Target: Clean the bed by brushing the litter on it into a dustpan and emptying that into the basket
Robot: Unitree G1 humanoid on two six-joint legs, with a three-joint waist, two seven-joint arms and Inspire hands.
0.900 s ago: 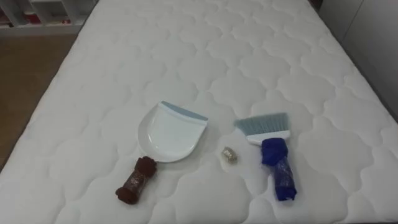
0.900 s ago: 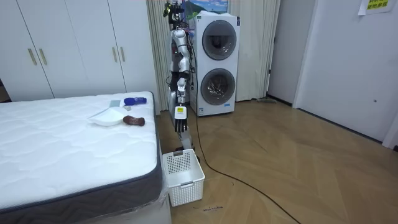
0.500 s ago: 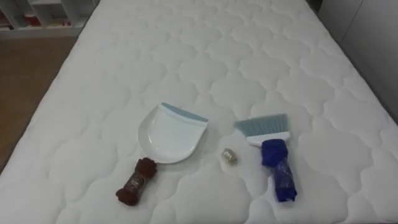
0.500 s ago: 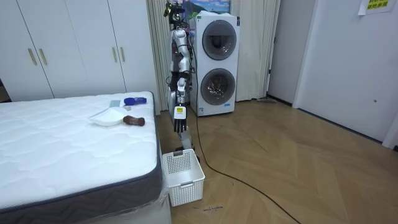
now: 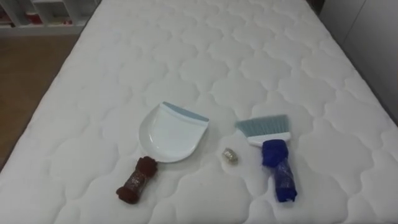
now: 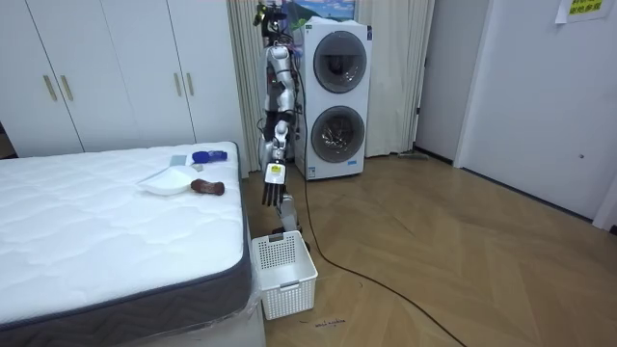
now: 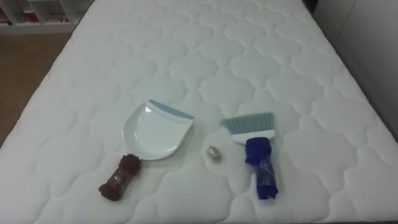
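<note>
A white dustpan [image 5: 171,132] with a pale blue lip and a brown wrapped handle [image 5: 137,180] lies on the white quilted mattress [image 5: 205,56]. To its right lies a hand brush [image 5: 273,149] with grey-blue bristles and a blue wrapped handle. A small crumpled scrap [image 5: 229,155] sits between them, touching neither. In the room view I stand at the bed's end, facing it, beside the dustpan [image 6: 169,179]. My left hand [image 6: 273,188] hangs by the mattress edge, fingers straight and holding nothing.
A white slatted basket [image 6: 283,273] stands on the wooden floor at the bed's corner, below my left hand. Two stacked washing machines [image 6: 335,96] are behind me and white wardrobes [image 6: 106,67] line the wall. Wooden floor [image 5: 25,68] borders the mattress's left side.
My left hand has swung slightly towards the bed. The dustpan, brush and scrap lie as before.
</note>
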